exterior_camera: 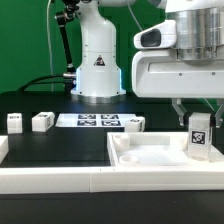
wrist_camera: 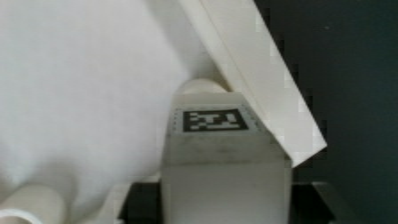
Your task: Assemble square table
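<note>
Green backdrop, black table (exterior_camera: 60,145), a white rail (exterior_camera: 60,182) along its near edge, and the arm's base (exterior_camera: 97,65) at the back. At the exterior view's left a first leg (exterior_camera: 14,122) sits loose on the black, with a second leg (exterior_camera: 42,121) near it. Next comes the marker board (exterior_camera: 90,121), flat on the table, and just past it a third leg (exterior_camera: 135,123). Right of that the slab (exterior_camera: 145,152) lies flat just behind the rail, rims up. Toward its right end the fourth leg (exterior_camera: 200,135) stands upright in it, tag facing the camera. The gripper (exterior_camera: 199,112) hangs straight over it, jaws partway closed and clamped on the leg's upper part. In the wrist view the fourth leg (wrist_camera: 222,160) fills the space between the jaws, its tag showing, its far end just beside the slab's (wrist_camera: 80,90) raised rim.
</note>
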